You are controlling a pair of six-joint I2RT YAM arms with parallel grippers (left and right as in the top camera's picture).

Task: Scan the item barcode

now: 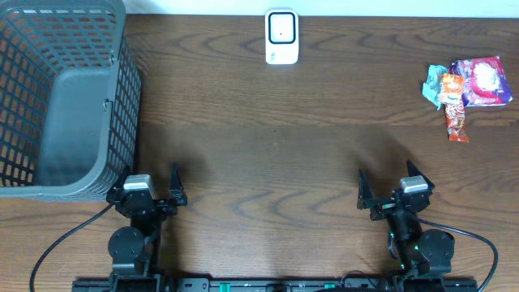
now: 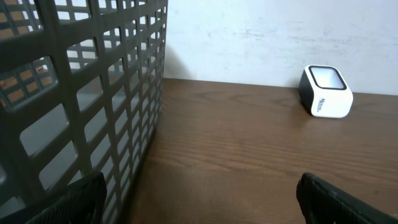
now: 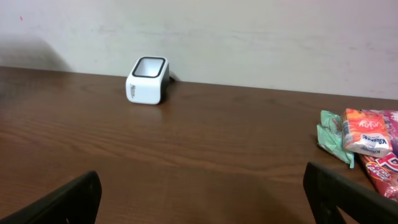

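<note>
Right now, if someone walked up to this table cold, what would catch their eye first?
Probably the bright snack packets piled at the table's far right, the only color on the dark wood. Next, the large gray mesh basket filling the far left corner, and the small white barcode scanner standing alone at the middle of the back edge. Both grippers, left and right, sit open near the front edge.

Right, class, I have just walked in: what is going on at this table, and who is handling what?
Nothing is being handled yet. Both arms sit at the near edge of the table, the left gripper and the right gripper open and empty. The white barcode scanner stands at the far edge, a small pile of snack packets lies at the far right, and a grey mesh basket stands on the left. No packet has been picked up.
</note>
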